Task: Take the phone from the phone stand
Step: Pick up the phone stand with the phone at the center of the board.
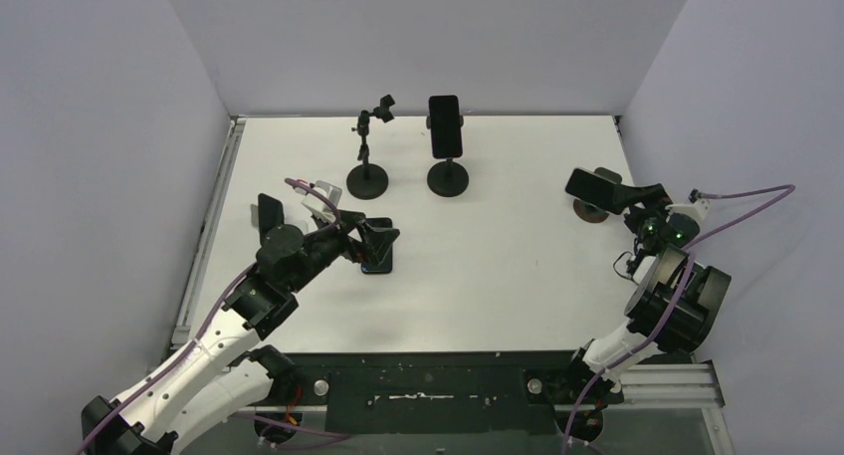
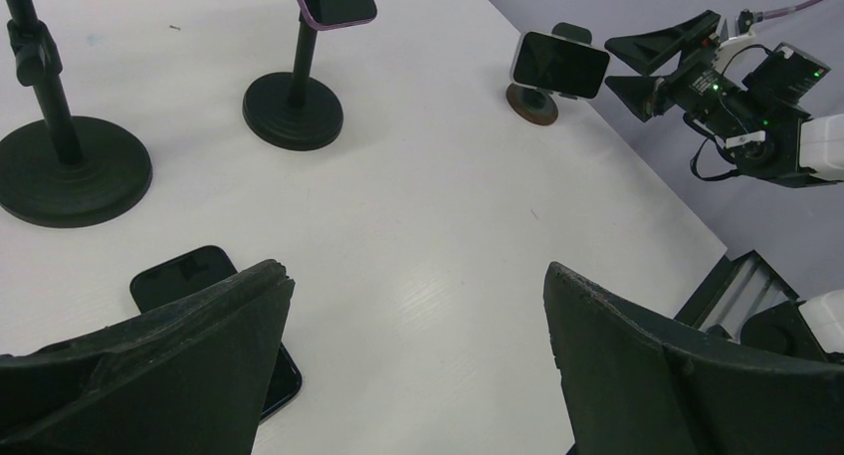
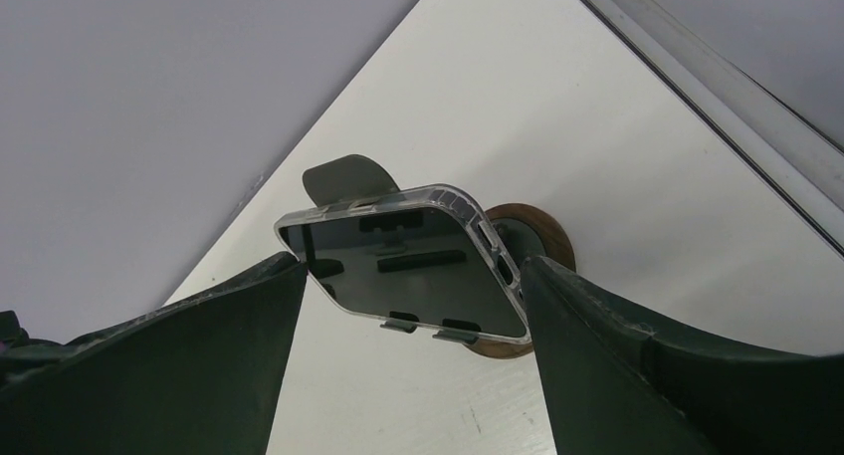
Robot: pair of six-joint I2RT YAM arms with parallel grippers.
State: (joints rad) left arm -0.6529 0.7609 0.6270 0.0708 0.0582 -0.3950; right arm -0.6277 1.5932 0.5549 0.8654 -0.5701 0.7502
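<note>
The phone (image 3: 408, 271) sits sideways on its stand (image 3: 532, 231) near the bench's right edge, just ahead of your right jaws, which are wide and clear of it. Ease in, centre the phone, close firmly, then lift straight off. Left jaws: wide, empty.

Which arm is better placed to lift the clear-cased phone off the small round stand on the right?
Right. The right gripper is open with a finger on each side of the clear-cased phone on its stand. The left gripper is open across the table, above a flat phone.
</note>
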